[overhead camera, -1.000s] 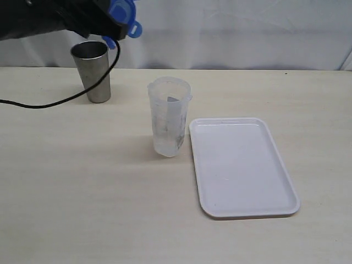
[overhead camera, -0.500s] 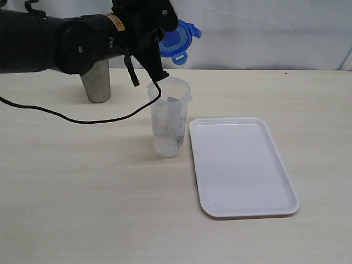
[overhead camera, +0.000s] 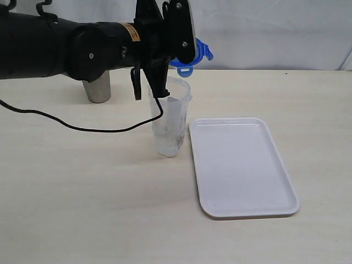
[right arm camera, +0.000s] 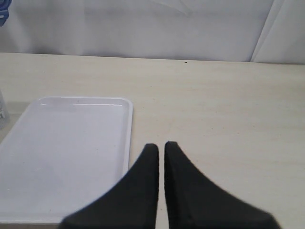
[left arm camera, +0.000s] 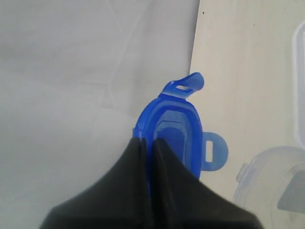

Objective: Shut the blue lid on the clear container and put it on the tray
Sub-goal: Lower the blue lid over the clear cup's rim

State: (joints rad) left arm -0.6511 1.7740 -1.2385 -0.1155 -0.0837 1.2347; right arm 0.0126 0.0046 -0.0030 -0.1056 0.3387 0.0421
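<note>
A black left arm point(overhead camera: 82, 47) reaches in from the left edge, its jaws clamped on the edge of a blue lid point(overhead camera: 199, 54) held in the air at upper centre, just above and right of the open mouth of a clear container point(overhead camera: 169, 121). The container stands upright mid-frame on the tabletop point(overhead camera: 82, 192), with a white tray point(overhead camera: 242, 165) lying just to its right. The right arm's jaws are pressed together, holding nothing.
</note>
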